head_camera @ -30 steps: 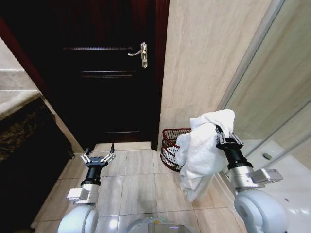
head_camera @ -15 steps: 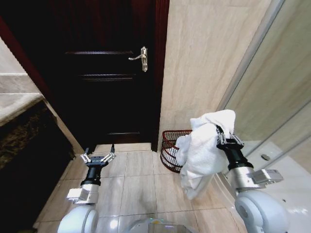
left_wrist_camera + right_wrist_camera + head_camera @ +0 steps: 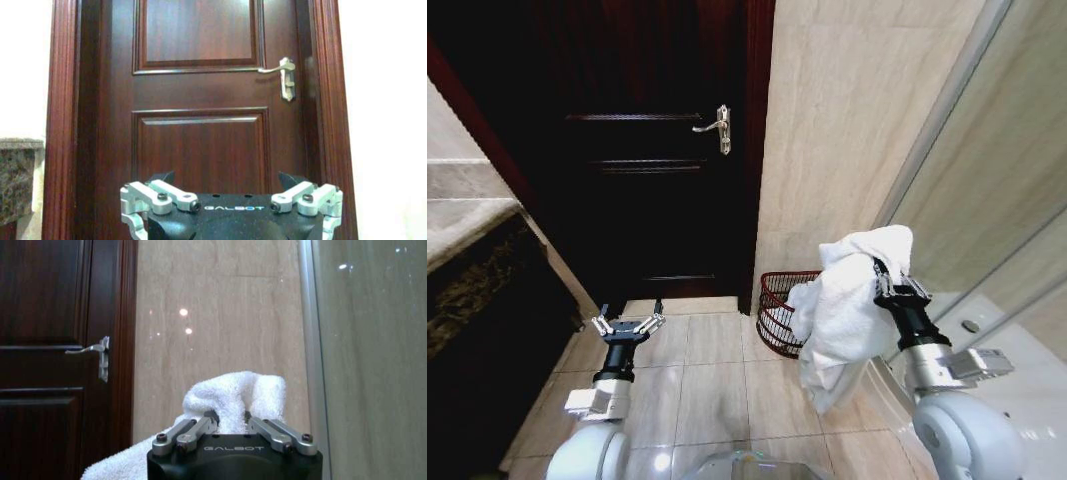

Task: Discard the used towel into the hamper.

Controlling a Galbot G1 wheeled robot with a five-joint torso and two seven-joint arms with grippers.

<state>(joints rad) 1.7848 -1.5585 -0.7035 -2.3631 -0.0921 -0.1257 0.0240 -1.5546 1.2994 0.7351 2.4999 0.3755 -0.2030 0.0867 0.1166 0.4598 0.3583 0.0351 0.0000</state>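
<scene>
A white towel [image 3: 847, 310] hangs from my right gripper [image 3: 885, 270], which is shut on its top fold at the right of the head view. In the right wrist view the towel [image 3: 233, 392] bulges up between the fingers of the right gripper [image 3: 229, 421]. The hamper [image 3: 782, 310], a dark reddish-brown open-weave basket, stands on the floor against the beige wall, partly hidden behind the towel's left edge. My left gripper [image 3: 629, 320] is held low at the left, open and holding nothing, facing the dark door; the left wrist view shows the left gripper [image 3: 227, 180] with its fingers spread.
A dark wooden door [image 3: 657, 150] with a metal lever handle [image 3: 717, 127] fills the back. A glass shower panel [image 3: 987, 190] runs along the right. A dark stone counter [image 3: 477, 290] borders the left. Beige floor tiles [image 3: 712, 375] lie between me and the hamper.
The whole head view has shifted slightly downward, so the camera moved. The towel stays in the right gripper and both arms hold their poses.
</scene>
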